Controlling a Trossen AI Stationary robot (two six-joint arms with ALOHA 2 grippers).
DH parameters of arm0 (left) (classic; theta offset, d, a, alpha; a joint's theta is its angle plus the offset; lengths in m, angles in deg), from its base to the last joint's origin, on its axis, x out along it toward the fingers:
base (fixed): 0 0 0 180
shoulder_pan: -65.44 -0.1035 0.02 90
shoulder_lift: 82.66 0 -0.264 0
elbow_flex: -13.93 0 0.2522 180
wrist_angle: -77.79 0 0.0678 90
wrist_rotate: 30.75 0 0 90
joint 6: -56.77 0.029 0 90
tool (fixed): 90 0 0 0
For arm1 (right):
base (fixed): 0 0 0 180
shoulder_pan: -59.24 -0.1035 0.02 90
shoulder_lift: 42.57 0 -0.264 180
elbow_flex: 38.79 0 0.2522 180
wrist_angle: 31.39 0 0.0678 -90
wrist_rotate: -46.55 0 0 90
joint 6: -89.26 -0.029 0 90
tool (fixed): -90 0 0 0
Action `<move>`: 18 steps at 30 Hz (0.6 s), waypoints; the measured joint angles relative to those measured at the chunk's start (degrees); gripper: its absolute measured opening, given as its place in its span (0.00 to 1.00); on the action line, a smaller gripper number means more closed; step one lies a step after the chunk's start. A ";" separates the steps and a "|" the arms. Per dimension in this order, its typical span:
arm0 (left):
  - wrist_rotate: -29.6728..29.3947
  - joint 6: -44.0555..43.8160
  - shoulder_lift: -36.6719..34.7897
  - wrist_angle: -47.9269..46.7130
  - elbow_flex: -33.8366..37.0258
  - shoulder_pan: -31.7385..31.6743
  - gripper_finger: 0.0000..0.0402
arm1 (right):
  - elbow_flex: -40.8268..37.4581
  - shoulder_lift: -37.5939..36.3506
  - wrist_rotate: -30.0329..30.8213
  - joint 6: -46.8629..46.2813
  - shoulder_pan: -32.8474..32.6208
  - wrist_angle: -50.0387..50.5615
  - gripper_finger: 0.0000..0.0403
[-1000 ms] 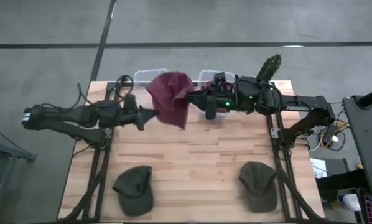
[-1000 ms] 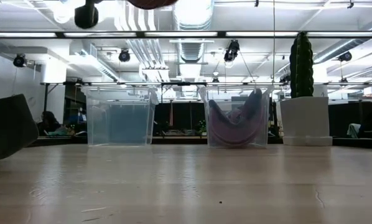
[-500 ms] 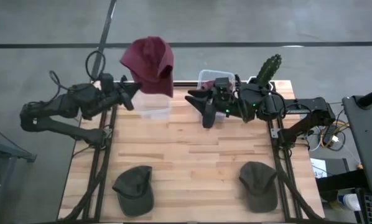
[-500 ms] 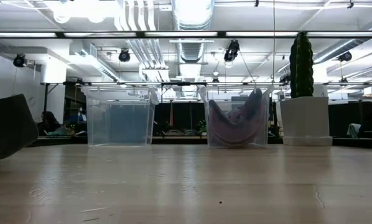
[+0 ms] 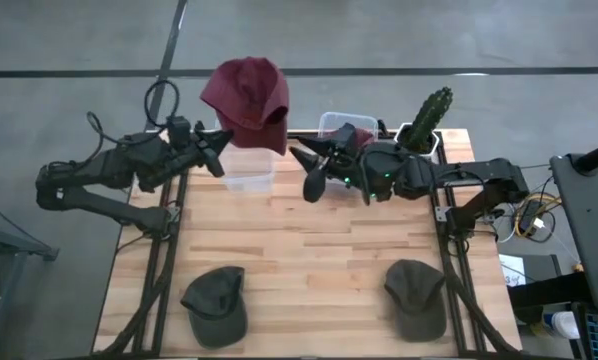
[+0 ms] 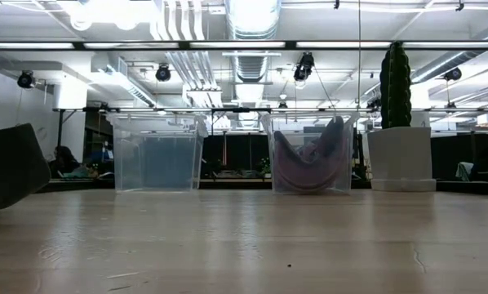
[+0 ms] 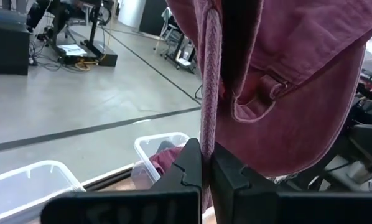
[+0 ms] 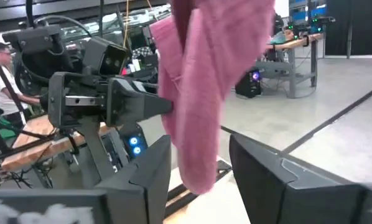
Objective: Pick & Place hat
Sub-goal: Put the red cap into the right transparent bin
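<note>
My left gripper (image 5: 222, 152) is shut on a maroon hat (image 5: 245, 93), held high over the left clear bin (image 5: 247, 175) at the table's far edge. The hat fills the upper right of the left wrist view (image 7: 285, 74). My right gripper (image 5: 307, 172) is open and empty just right of the hat, in front of the right clear bin (image 5: 331, 124); in its wrist view (image 8: 201, 180) the hat (image 8: 214, 68) hangs ahead of the fingers without touching them. Another maroon hat (image 6: 309, 159) lies in the right bin. My left gripper pinches a thin edge of the maroon hat (image 7: 208, 127) between its two fingers. The fingers come about level from the table's left side. The hat is lifted clear of the table and the bin, its crown spreading out beyond the fingertips.
Two dark green hats lie near the table's front edge, one left (image 5: 216, 300) and one right (image 5: 416, 296). A potted cactus (image 5: 429, 112) stands at the far right corner. The wooden table (image 5: 309, 260) lies bare between the bins and the green hats.
My left gripper has risen and gone toward the table's far left corner with the maroon hat, which now hangs over the left bin, away from my right gripper. My right gripper has shifted a little.
</note>
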 joint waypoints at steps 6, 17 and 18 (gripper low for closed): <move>0.33 -0.05 1.42 0.72 0.00 -0.02 0.02 | 0.00 2.42 0.85 -0.64 0.59 -2.54 0.49; 3.31 -0.26 1.56 2.29 0.02 -0.02 0.02 | -0.02 1.84 0.55 -7.49 2.06 -1.87 0.33; 3.77 -0.35 1.58 2.30 0.02 -0.02 0.02 | 0.00 1.61 0.19 -7.92 2.15 -1.67 0.28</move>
